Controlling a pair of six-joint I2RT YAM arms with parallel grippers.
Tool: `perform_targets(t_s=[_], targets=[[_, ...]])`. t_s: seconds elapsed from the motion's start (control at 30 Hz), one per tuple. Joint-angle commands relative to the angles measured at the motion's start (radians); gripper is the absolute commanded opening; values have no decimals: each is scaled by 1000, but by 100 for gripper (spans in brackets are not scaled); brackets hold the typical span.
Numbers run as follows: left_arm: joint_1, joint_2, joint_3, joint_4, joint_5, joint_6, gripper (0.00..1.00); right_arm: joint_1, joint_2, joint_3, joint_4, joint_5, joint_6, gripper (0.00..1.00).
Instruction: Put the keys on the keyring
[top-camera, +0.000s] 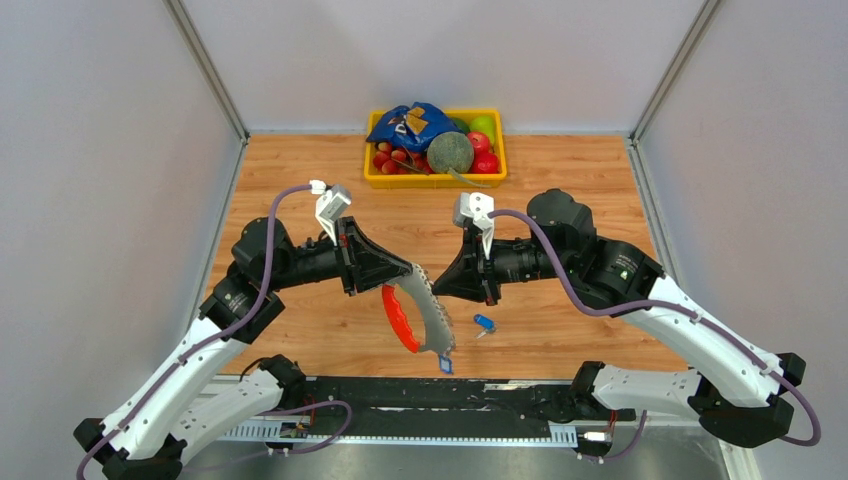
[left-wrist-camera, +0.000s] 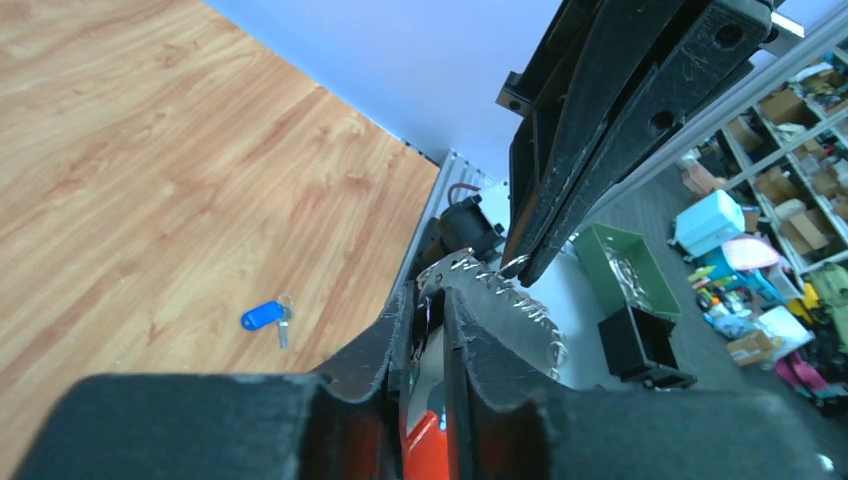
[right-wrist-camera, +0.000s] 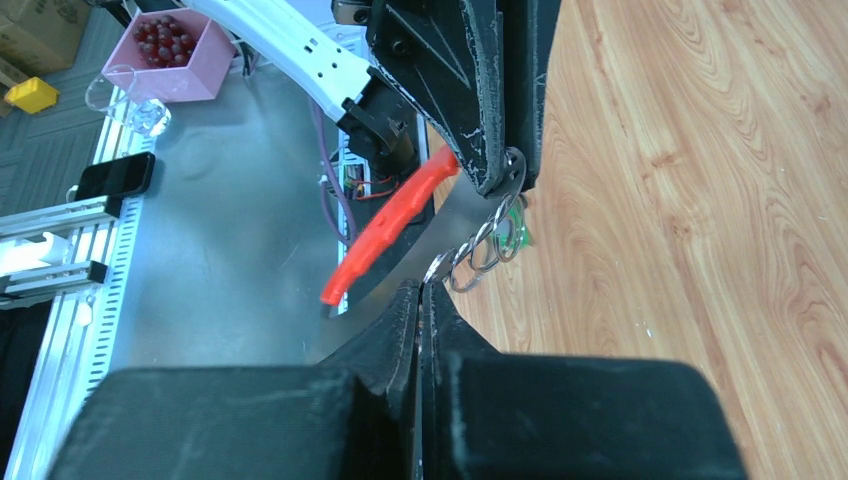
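From above, the left gripper (top-camera: 412, 272) and right gripper (top-camera: 438, 283) meet tip to tip over the middle of the wooden counter (top-camera: 600, 180). The keyring (top-camera: 425, 320), a red curved loop backed by a flat silvery-grey metal strip, hangs down from the left jaws toward the near edge. One tiny silver key with a bright blue plastic head (top-camera: 484, 323) lies loose on the counter just right of the strip. A small blue piece (top-camera: 445, 365) at the strip's lower end is likely the second key, but it is too small to be sure.

From the left wrist, the left jaws are clamped narrowly on the strip, whose edge carries a row of small wire rings (left-wrist-camera: 520, 305). The right gripper's tips come down onto that row. The loose key sits well apart on the wood.

From the right wrist, the right jaws are fully closed, their tips right at the nearest ring. Whether they pinch it I cannot tell. A small green tag (right-wrist-camera: 517, 237) hangs among the rings.

The main risks:
- The thin ring may slip from the closed tips.
- The strip, held at one end, may twist in the left jaws if the right gripper pulls sideways.
- The crowded tips may knock together.
- With both jaws occupied, fetching the loose key means releasing something first.
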Motion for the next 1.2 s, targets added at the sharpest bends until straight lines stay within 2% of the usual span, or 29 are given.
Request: perform_targets(t_s=[0.0, 0.17, 0.33, 0.4, 0.43, 0.47, 0.5, 0.67, 0.73, 0.87, 1.17], targets=[[0, 20, 25, 16, 59, 7, 16, 11, -3, 60, 17, -18, -10, 0], [0, 27, 12, 51, 106, -3, 1, 14, 20, 74, 3, -23, -42, 0], [0, 30, 3, 58, 142, 4, 1, 16, 29, 82, -12, -22, -59, 0], [0, 35, 4, 49, 146, 11, 12, 17, 32, 83, -16, -21, -63, 0], [0, 39, 6, 44, 141, 20, 26, 20, 35, 85, -18, -19, -63, 0], [0, 41, 8, 32, 138, 24, 35, 22, 36, 86, -19, -18, -65, 0], [0, 43, 10, 19, 131, 35, 50, 25, 40, 87, -21, -14, -66, 0], [0, 35, 66, -78, 88, 107, 82, 30, 38, 90, -27, 0, -65, 0], [0, 29, 89, -100, 85, 127, 88, 31, 38, 91, -26, 0, -65, 0], [0, 11, 118, -120, 77, 147, 93, 34, 39, 97, -28, -8, -61, 0], [0, -36, 180, -208, 21, 177, 98, 38, 54, 135, -39, 0, -39, 0]])
